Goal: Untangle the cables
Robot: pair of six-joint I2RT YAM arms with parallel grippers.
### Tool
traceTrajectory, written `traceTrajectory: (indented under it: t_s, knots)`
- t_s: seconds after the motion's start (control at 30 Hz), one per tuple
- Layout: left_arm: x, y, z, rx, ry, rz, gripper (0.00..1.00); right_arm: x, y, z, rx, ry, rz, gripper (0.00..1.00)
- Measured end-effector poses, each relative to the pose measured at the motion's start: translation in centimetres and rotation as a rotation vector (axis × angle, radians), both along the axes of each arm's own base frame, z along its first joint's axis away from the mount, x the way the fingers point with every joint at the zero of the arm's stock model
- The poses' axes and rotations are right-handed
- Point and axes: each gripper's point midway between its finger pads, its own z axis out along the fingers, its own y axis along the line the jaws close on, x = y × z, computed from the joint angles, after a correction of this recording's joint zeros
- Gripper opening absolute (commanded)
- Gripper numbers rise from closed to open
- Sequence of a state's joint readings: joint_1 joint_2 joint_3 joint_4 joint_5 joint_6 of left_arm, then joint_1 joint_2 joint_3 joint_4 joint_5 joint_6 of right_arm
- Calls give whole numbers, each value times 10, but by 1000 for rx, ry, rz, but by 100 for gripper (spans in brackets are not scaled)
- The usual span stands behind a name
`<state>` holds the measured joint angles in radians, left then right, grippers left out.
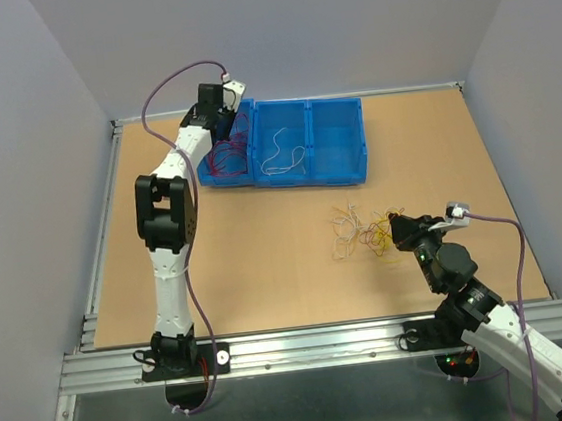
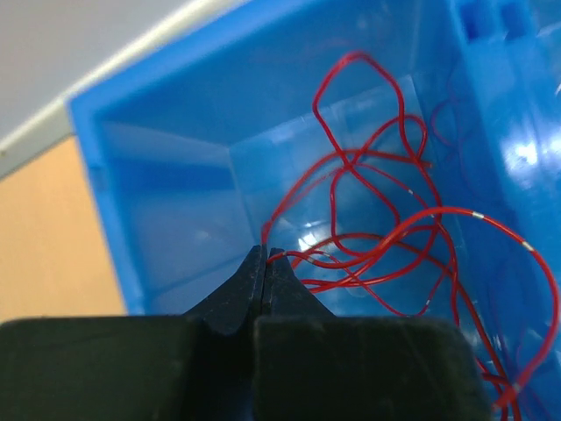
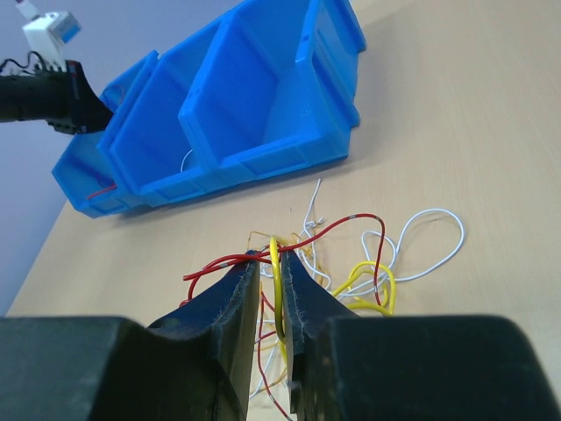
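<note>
My left gripper is over the left compartment of the blue bin. In the left wrist view it is shut on the end of a red cable, whose loops hang in the compartment with other red cables. A white cable lies in the middle compartment. My right gripper is at the tangle of red, yellow and white cables on the table. In the right wrist view its jaws stand narrowly apart around a yellow cable. A red cable crosses their tips.
The bin has three compartments and stands at the back of the wooden table; the right one looks empty. White cable loops spread at the left of the tangle. Grey walls enclose the table, and a metal rail runs along the near edge.
</note>
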<state>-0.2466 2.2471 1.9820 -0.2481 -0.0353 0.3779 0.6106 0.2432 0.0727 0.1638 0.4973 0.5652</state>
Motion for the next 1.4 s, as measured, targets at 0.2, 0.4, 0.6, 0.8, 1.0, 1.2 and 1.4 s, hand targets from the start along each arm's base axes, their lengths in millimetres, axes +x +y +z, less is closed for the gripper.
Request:
traceTrajectory:
  t_s: [0.2,0.4,0.6,0.8,1.0,1.2,1.4]
  knots:
    - [-18,5,-38,33,138,6,35,0,0,-3,-7,10,0,22]
    - [-19,10,-16,42,104,30,57,1,1,-5,-12,17,1,22]
    - [-34,12,57,-4,-6,31,69,0,5,-10,-25,36,25,22]
    - [-72,0,131,-38,-166,20,71,0,15,-22,-59,75,75,22]
    - [-99,-62,124,-73,-187,-139,72,-1,22,-22,-60,73,112,22]
    - [-220,-154,58,-108,-74,-614,80,-4,36,-13,-38,41,190,22]
    - [-287,-214,43,-149,-118,-933,80,-5,33,-9,-22,34,176,22]
